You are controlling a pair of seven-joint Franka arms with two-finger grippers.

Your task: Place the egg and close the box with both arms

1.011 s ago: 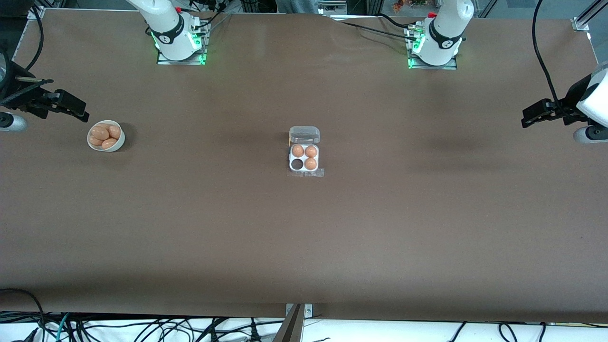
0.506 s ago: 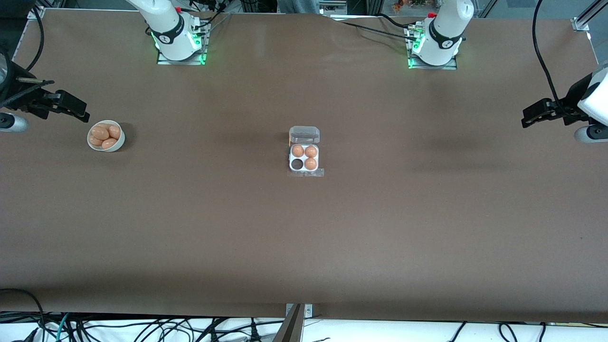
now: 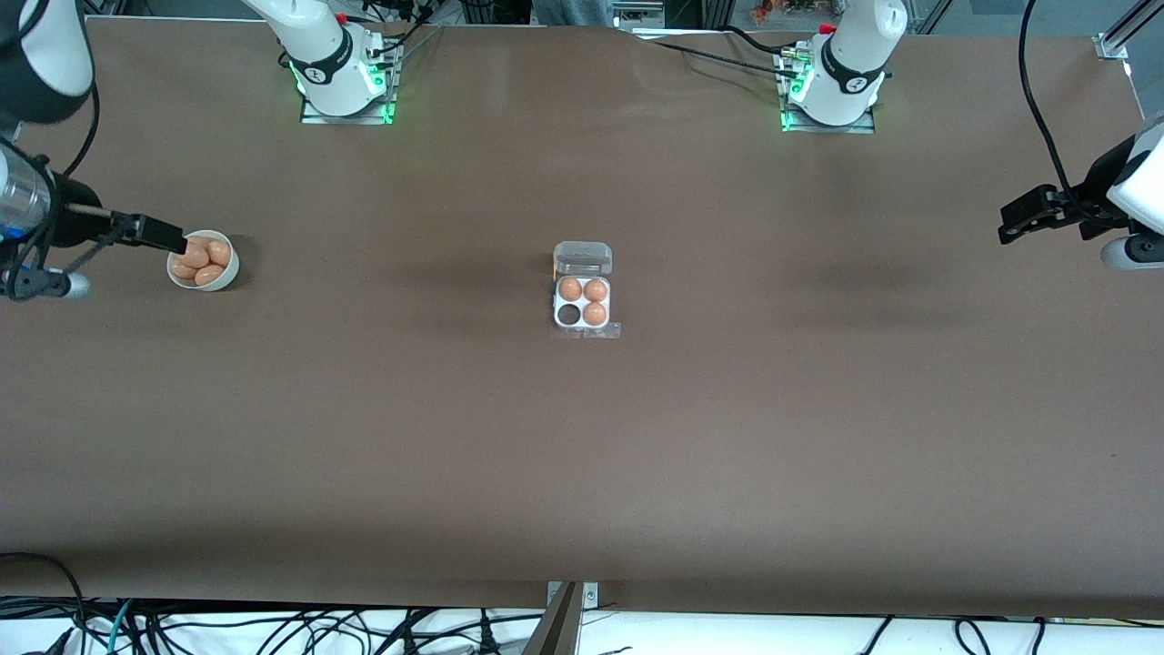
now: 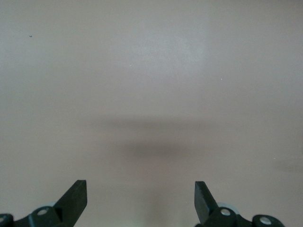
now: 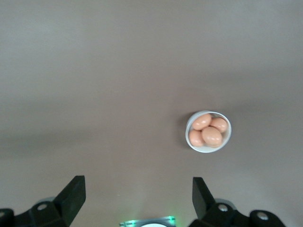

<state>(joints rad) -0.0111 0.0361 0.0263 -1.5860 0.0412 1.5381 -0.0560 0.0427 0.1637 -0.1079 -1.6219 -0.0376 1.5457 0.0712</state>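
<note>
Robotics lab, two bolted arms [image 3: 318, 55], brown table [image 3: 582, 437], cable tangle [image 3: 273, 628]

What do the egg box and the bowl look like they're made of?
The box looks like thin clear plastic: its open lid is see-through and glossy, and the tray reads whitish. The bowl is white, smooth and opaque, probably glazed ceramic or hard plastic; the look leaves that open.

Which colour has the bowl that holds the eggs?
White; the bowl shows best in the right wrist view.
</note>
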